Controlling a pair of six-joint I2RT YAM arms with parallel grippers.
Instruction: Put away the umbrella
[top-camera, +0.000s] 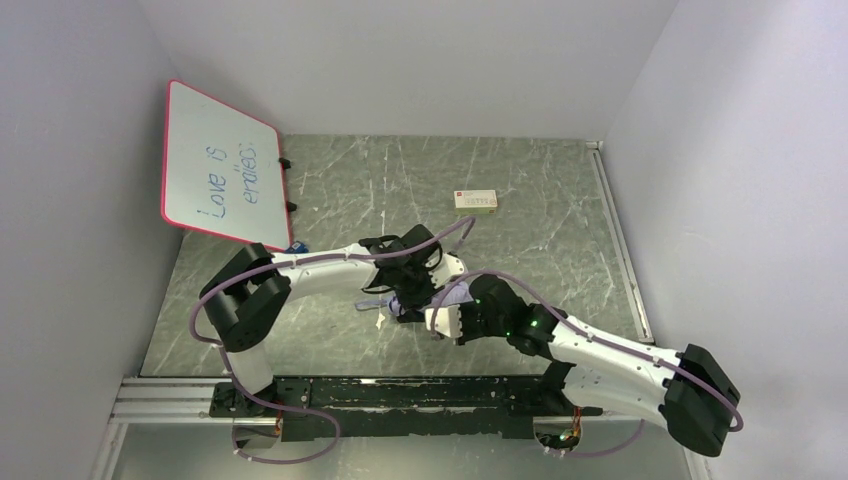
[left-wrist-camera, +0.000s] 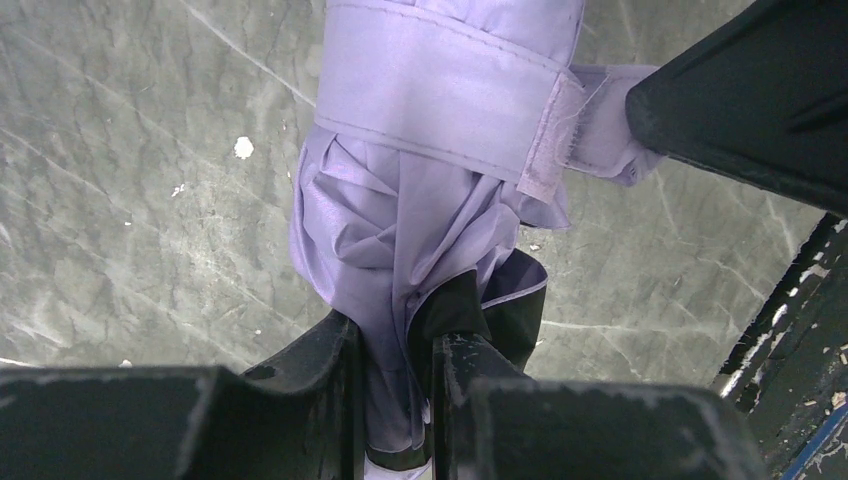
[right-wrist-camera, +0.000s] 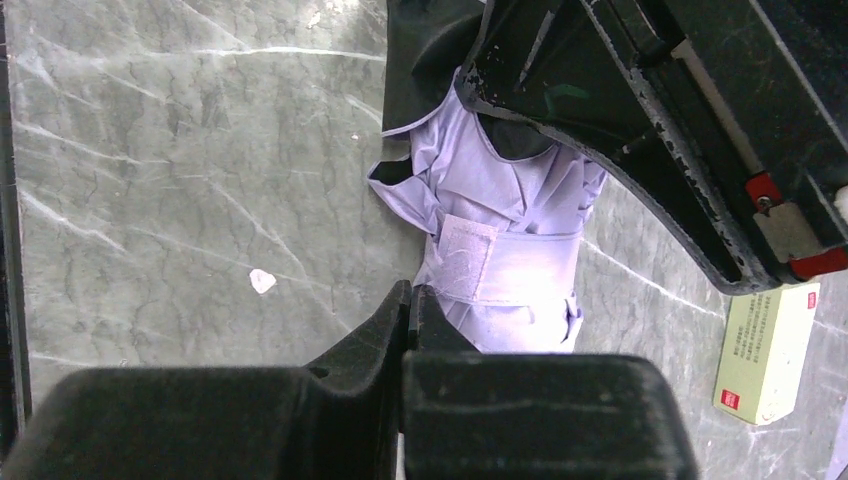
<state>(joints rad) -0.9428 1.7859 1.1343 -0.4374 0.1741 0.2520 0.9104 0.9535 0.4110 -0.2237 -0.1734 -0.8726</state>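
The left gripper (left-wrist-camera: 395, 335) is clamping the bunched fabric of the umbrella (left-wrist-camera: 400, 230), well right of the whiteboard (top-camera: 215, 165). The right gripper (right-wrist-camera: 408, 300) is pinching its strap (right-wrist-camera: 520, 265). Any uneven pull is risking slipped fabric and a loosened wrap.

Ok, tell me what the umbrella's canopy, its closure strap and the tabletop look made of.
Umbrella canopy: likely thin synthetic fabric, slight sheen, soft creases. Closure strap: same fabric, stitched edges, fuzzy hook-and-loop tab. Tabletop: grey-green marble look with white veins, possibly printed laminate.
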